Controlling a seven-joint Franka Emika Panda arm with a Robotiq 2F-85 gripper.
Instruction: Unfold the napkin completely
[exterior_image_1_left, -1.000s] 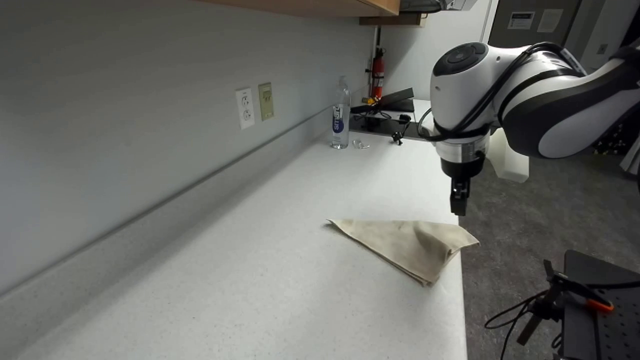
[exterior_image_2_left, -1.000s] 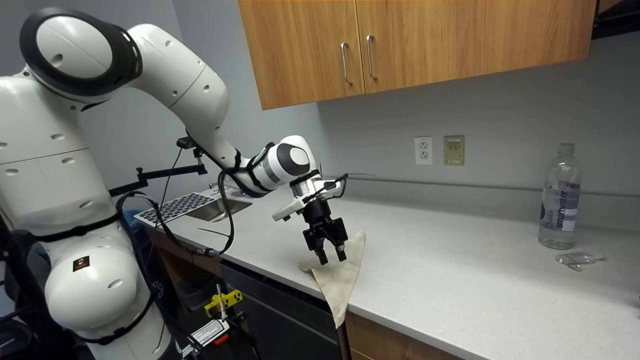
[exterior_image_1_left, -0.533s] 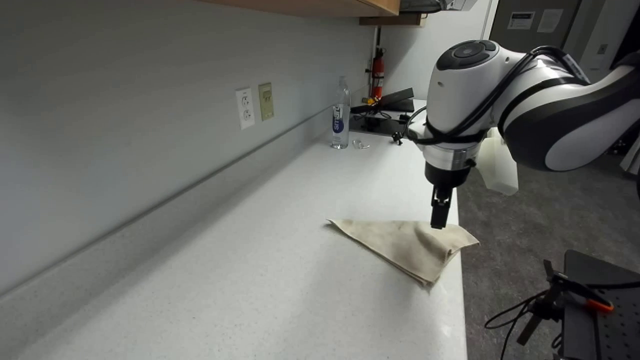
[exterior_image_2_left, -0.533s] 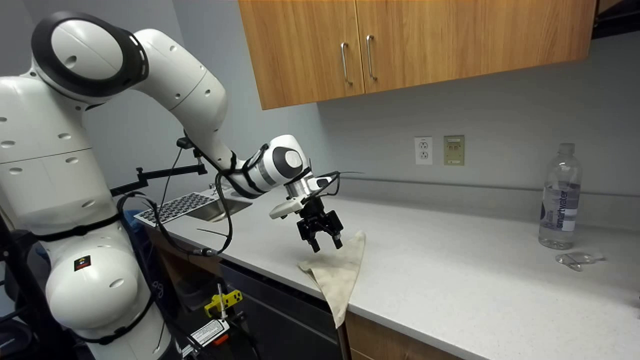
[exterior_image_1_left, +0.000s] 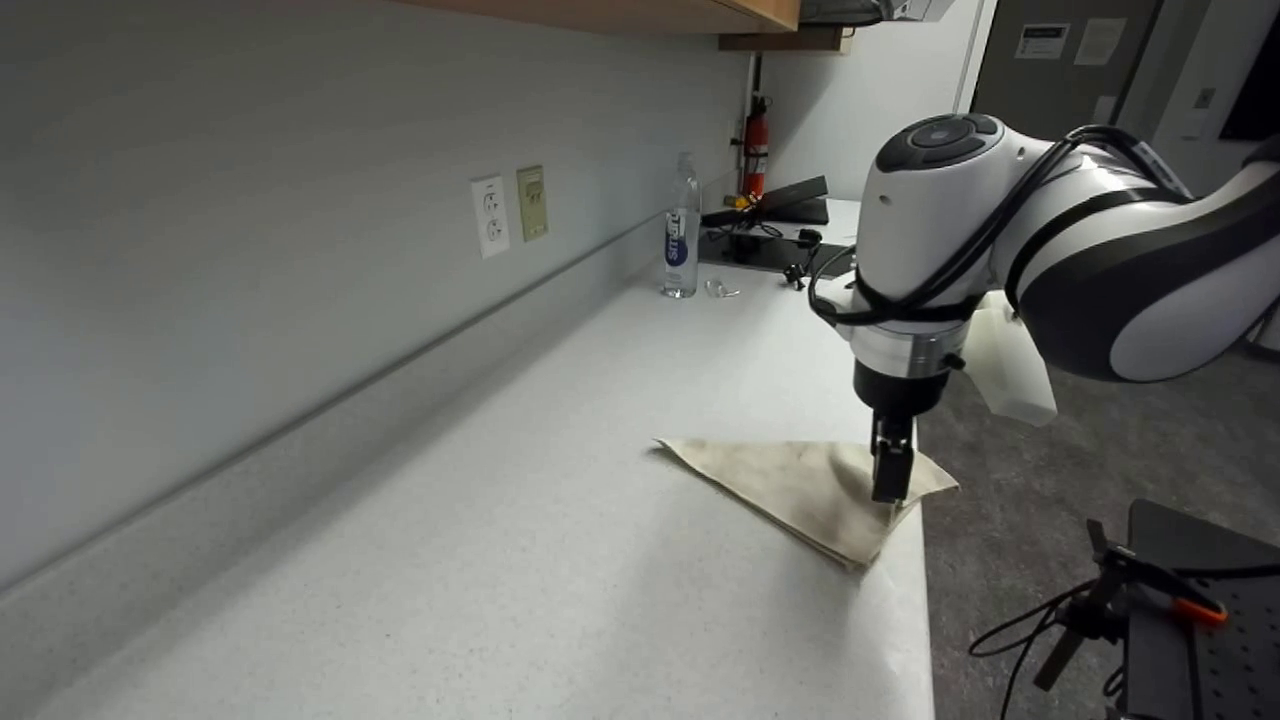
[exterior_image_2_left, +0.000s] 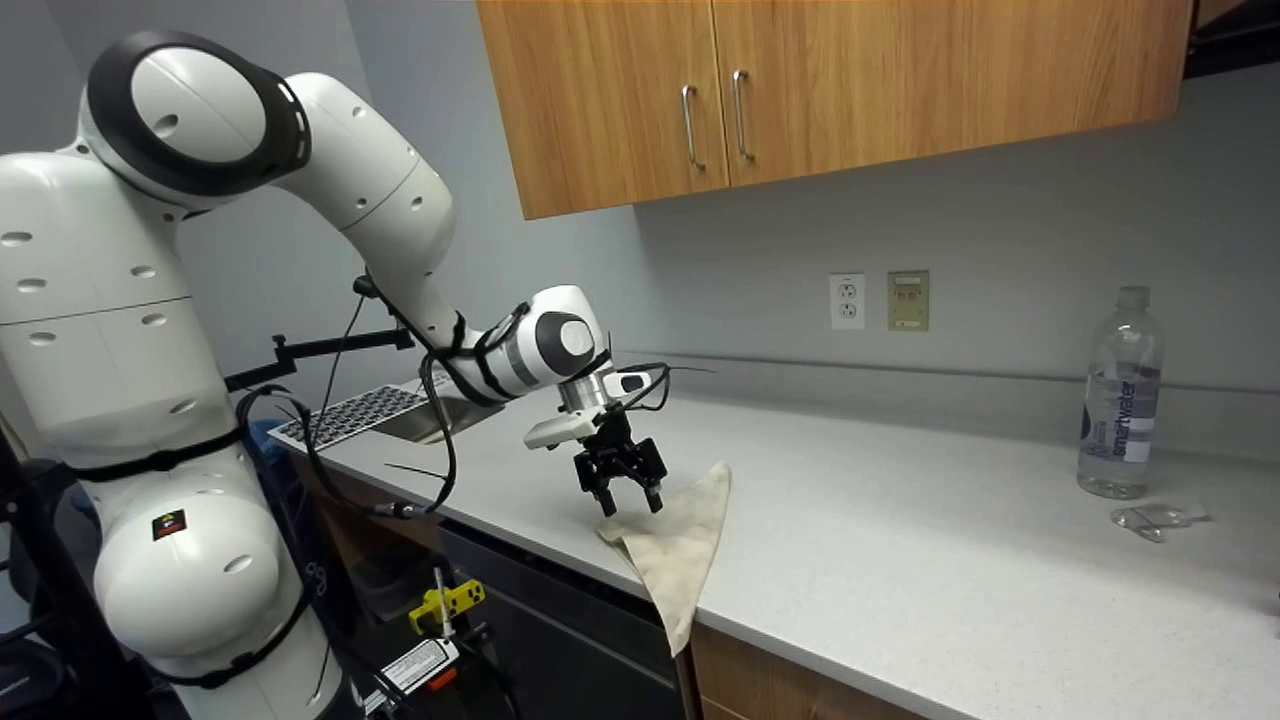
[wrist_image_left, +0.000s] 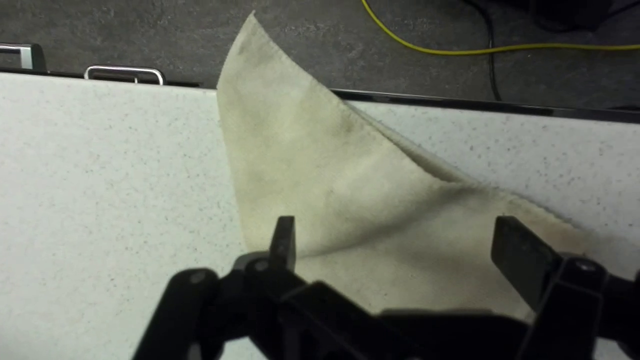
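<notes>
- Beige napkin (wrist_image_left: 300, 150) on the bench (wrist_image_left: 125, 190), right at the front edge. Lies folded in a rough triangle. Hangs over the edge by one corner, above the dark floor (wrist_image_left: 150, 30).
- Looks wrinkled up close: carries a soft slanting crease in the wrist view, and shows a lower layer along one side, slightly parted from the top one.
- Tool (exterior_image_2_left: 631, 504) right at the napkin, pointing down. Stands released, with jaws spread wide apart, and hides part of the napkin in the wrist view. Cannot tell whether touching it or just above.
- Above the tool, a white and black arm (exterior_image_2_left: 390, 185). Slants down to the bench in both exterior views.
- Farther along the bench, well apart from the napkin, a clear upright bottle (exterior_image_2_left: 1120, 410) with "smartwater" on the label. Just beside the bottle, a small clear thing (exterior_image_2_left: 1155, 516), too faint to name.
- On the grey wall (exterior_image_2_left: 740, 270) behind the bench, a white outlet (exterior_image_2_left: 847, 301) next to a tan plate (exterior_image_2_left: 908, 300).
- Higher up, a wooden cabinet (exterior_image_2_left: 900, 80) with two metal handles (exterior_image_2_left: 740, 115).
- Set into the bench near the arm, a sink (exterior_image_2_left: 405, 425), partly hidden.
- Well back in an exterior view, a red fire extinguisher (exterior_image_1_left: 756, 155).
</notes>
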